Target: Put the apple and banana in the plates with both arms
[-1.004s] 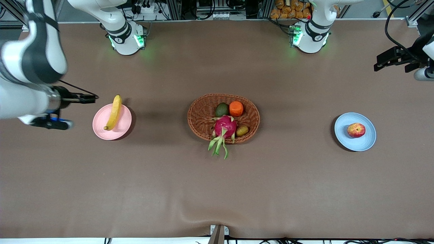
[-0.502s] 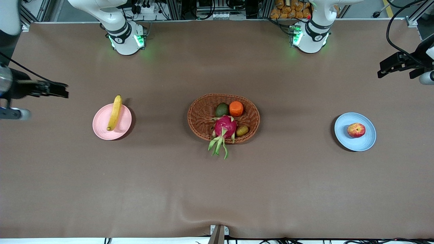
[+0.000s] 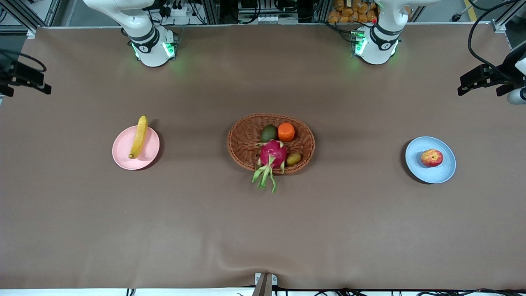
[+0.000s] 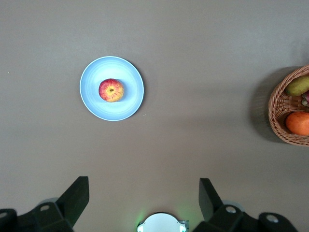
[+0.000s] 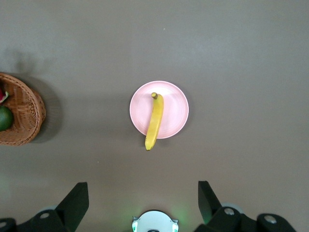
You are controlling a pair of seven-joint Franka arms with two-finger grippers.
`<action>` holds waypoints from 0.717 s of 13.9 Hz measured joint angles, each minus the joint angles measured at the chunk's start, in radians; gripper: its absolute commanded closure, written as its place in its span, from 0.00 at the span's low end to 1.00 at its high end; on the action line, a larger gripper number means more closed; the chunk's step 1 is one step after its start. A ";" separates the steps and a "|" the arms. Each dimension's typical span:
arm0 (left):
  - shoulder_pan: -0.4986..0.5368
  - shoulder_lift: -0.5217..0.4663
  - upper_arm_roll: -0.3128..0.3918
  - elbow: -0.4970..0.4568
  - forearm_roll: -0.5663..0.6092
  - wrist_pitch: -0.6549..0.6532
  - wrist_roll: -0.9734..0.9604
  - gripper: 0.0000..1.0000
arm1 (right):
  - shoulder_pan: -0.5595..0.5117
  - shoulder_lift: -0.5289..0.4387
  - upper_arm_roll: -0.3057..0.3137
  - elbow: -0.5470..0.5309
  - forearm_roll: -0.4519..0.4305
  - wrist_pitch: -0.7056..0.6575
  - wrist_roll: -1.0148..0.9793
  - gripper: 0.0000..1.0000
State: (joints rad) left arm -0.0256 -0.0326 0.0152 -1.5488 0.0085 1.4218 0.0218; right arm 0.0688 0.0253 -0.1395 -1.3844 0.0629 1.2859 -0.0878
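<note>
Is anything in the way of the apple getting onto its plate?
No. The apple already sits on the blue plate, and the banana lies on the pink plate. Both grippers are open, empty.

A brown cloth [image 3: 263,230] covers the whole table under even overhead light, with a soft ripple at its edge nearest the front camera. Along the edge where the bases stand runs aluminium framing [image 3: 230,10] hung with black cables [image 3: 478,24] and a stack of orange packets [image 3: 354,10]. Green light glows on the cloth there.
</note>
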 measured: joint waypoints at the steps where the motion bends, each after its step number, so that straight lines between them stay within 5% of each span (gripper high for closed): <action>1: 0.000 0.000 0.000 -0.001 0.000 0.000 0.000 0.00 | 0.000 -0.026 0.001 -0.043 0.000 0.004 -0.003 0.00; 6: 0.000 0.000 0.000 -0.002 0.000 0.000 -0.001 0.00 | -0.040 -0.176 0.070 -0.314 -0.002 0.135 -0.008 0.00; 10: 0.000 0.000 0.001 -0.002 0.000 0.000 -0.055 0.00 | -0.050 -0.213 0.086 -0.362 -0.006 0.168 -0.008 0.00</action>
State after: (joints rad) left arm -0.0257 -0.0326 0.0158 -1.5510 0.0085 1.4218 -0.0328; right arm 0.0193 -0.1873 -0.0537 -1.7468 0.0565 1.4536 -0.0962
